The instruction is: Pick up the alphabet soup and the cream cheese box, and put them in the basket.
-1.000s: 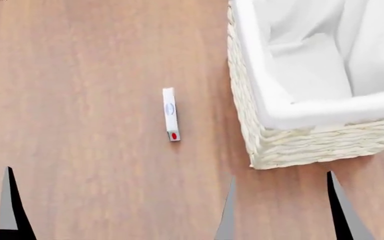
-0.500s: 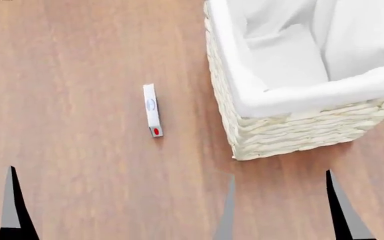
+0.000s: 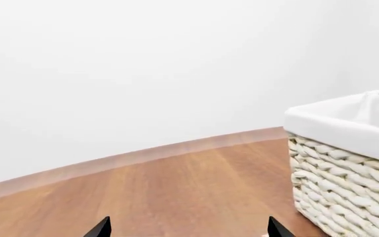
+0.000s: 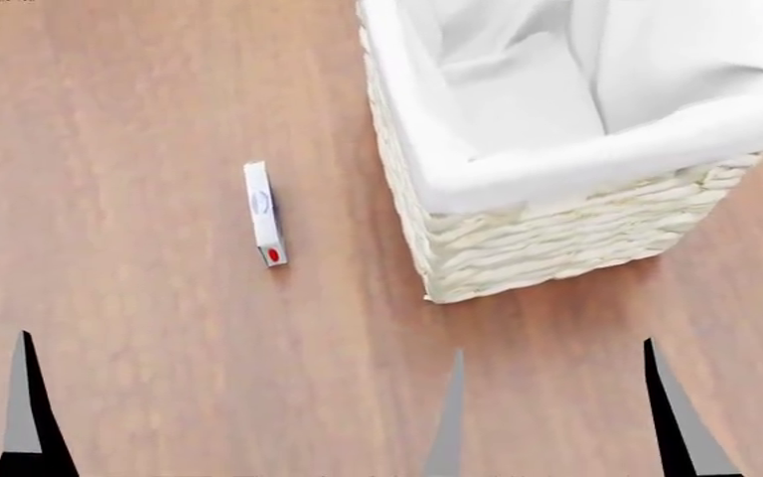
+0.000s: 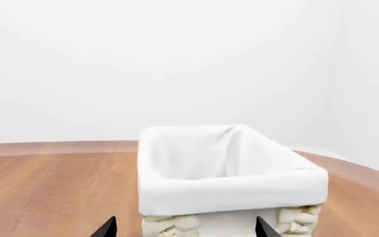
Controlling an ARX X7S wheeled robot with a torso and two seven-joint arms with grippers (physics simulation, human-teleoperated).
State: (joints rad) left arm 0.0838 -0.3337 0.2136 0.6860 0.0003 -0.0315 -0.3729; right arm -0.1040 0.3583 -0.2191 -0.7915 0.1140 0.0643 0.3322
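A: Is the alphabet soup in sight?
B: No view shows it. The cream cheese box [image 4: 265, 214] lies on the wooden floor [image 4: 130, 328], just left of the basket [image 4: 540, 243], not touching it; the basket's far end is cut off.
A: Room around the box?
B: Bare floor on its other sides.
A: The grippers?
B: The left gripper [image 4: 235, 417] and right gripper [image 5: 184, 228] show only fingertips, spread wide apart, holding nothing.
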